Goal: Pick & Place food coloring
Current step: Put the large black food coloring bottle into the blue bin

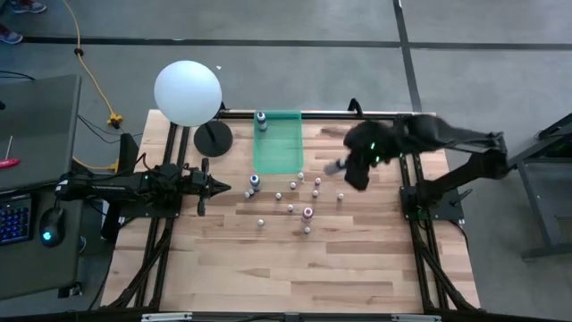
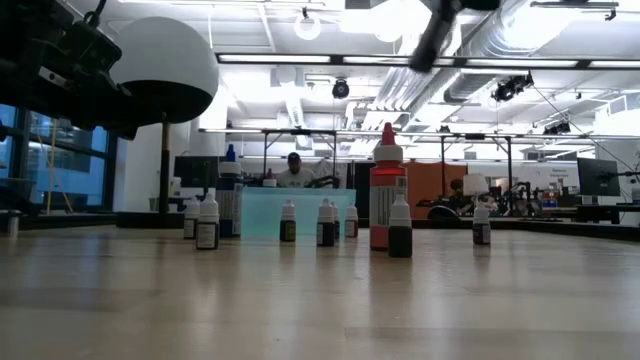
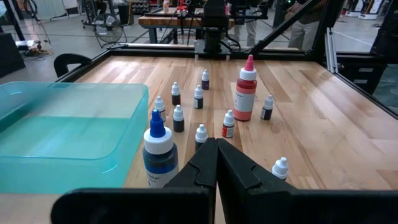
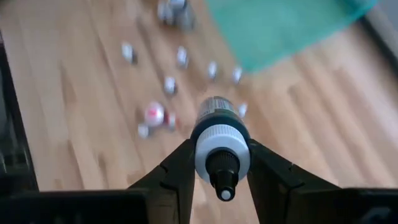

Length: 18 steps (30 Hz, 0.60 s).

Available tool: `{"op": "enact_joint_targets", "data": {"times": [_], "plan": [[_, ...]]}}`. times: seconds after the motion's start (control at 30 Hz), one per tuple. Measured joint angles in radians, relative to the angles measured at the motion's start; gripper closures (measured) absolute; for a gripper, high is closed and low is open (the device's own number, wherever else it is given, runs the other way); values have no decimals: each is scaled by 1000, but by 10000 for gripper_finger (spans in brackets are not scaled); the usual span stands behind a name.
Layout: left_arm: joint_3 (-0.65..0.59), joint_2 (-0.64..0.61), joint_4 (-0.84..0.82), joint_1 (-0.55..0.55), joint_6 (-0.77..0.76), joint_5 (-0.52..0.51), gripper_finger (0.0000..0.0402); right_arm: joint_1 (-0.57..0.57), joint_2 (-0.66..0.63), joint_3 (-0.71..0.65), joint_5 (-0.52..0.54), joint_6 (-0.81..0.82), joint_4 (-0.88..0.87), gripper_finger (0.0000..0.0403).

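Your right gripper hangs above surface beside green tray, jaws pinching dark food coloring bottle. Your left gripper waits at left edge, jaws pressed together. Other bottles stand scattered mid-surface.

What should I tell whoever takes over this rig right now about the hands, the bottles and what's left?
Right hand: shut on a food coloring bottle, carried in the air above the table's right side, near the green tray.
Left hand: shut and empty, waiting at the table's left side.
Bottles: one blue-capped bottle stands at the tray's far left corner; whether it is inside the tray cannot be told. The remaining bottles, including the tall red one, stand loose on the wood in front of the tray.
Done: one bottle picked up.
Left: place the held bottle, then move the loose ones.
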Motion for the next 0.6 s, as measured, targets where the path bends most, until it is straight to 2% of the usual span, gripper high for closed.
{"op": "enact_joint_targets", "data": {"times": [0.27,0.4,0.6], "plan": [[0,0,0,0,0,0,401,-167,132,316,12,-109,-5,290],[0,0,0,0,0,0,401,-249,251,453,1,-197,12,290],[0,0,0,0,0,0,401,-353,459,622,-72,-279,87,290]]}}
